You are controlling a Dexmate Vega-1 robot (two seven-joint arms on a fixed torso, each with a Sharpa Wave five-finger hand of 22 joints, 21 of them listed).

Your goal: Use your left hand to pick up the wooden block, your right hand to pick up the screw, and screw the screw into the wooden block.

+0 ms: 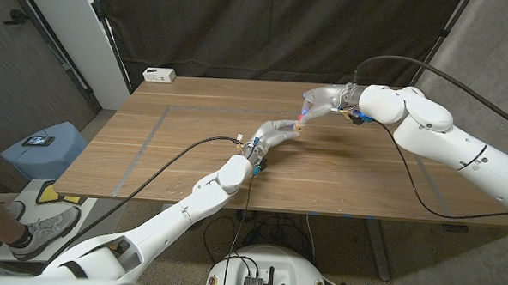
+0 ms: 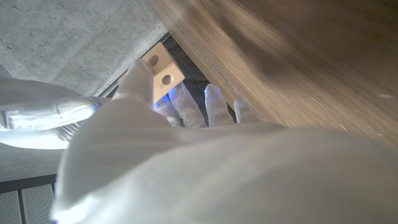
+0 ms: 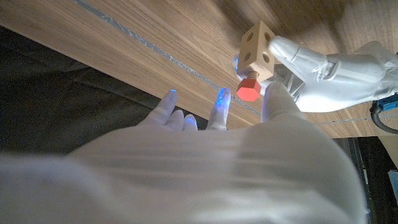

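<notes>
A wooden table (image 1: pixel 194 148) with a faint taped outline stands before a black curtain (image 1: pixel 267 31), a concrete wall to the right and a white column at the upper left of the head view. Near the middle of that view, slightly right and above the tabletop, the wooden block (image 3: pixel 259 42) is pinched in the left hand (image 1: pixel 278 135), whose fingers close on its sides; the right wrist view shows the block pale, with round holes in its faces, and a thumb against one side. The screw (image 3: pixel 250 89), red-headed with a threaded shank, stands in the block's face toward the right hand, head outward. The right hand (image 1: pixel 324 100) sits just beside the block in the head view, upper right of centre; its fingers (image 3: pixel 216 107) reach left and down, spread and apart near the screw head, and whether a fingertip touches the screw I cannot tell. A white power strip (image 1: pixel 159 74) lies at the table's far left corner. A blue stool (image 1: pixel 43 146) stands on the floor at the left edge, a person's shoe (image 1: pixel 48 228) lower left.
</notes>
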